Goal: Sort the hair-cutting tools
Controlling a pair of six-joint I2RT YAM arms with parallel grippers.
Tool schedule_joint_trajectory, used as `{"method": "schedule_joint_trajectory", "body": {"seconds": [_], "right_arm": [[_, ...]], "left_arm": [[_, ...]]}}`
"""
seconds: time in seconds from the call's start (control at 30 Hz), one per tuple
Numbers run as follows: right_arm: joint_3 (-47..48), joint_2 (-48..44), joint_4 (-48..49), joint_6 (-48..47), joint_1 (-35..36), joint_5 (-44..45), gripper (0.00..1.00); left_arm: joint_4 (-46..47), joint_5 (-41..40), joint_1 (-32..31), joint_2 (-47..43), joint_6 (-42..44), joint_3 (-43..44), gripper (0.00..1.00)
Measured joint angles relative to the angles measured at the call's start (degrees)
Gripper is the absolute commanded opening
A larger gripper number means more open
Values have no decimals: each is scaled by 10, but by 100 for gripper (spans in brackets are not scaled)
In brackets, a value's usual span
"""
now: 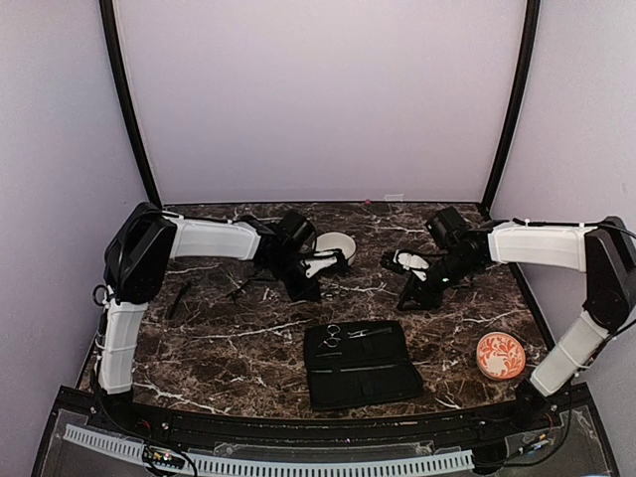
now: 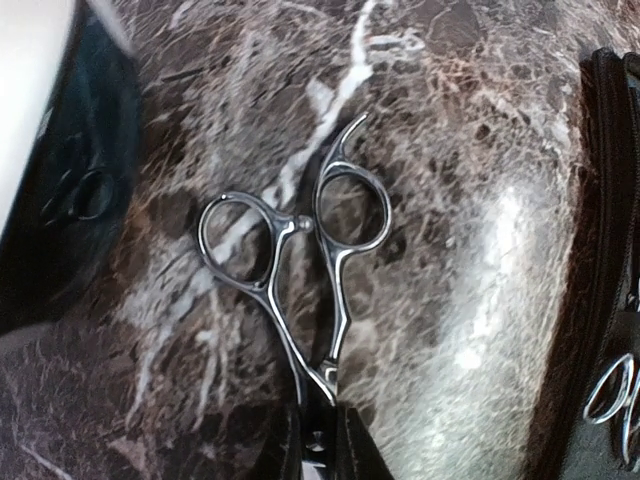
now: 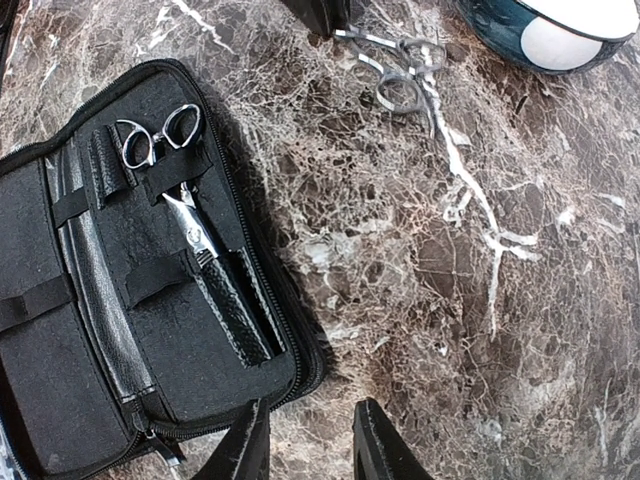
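The left tool [image 2: 320, 432] pinches the silver scissors [image 2: 342, 300] by their blades, rings lying on the bench [image 2: 480, 200] just ahead of it, and so slim a hold may let them swivel or slip on lifting; the right tool [image 3: 305, 450] hangs open.

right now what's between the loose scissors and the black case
Nothing but bare marble tabletop lies between the loose scissors and the black case; both wrist views show it.

Dark veined marble table [image 1: 248, 338]. Lying on it: open black case [image 1: 363, 378], white bowl [image 1: 338, 243], orange patterned dish [image 1: 500, 356], silver scissors [image 2: 342, 300], thin black stick [image 1: 179, 298] at left.
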Motion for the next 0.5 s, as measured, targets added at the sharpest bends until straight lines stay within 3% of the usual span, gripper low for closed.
{"method": "schedule_joint_trajectory", "body": {"seconds": [0.5], "right_arm": [[1,-27,-37,-10,-61,13,27]], "left_arm": [[70,44,-73,88,-5,111,5]]}}
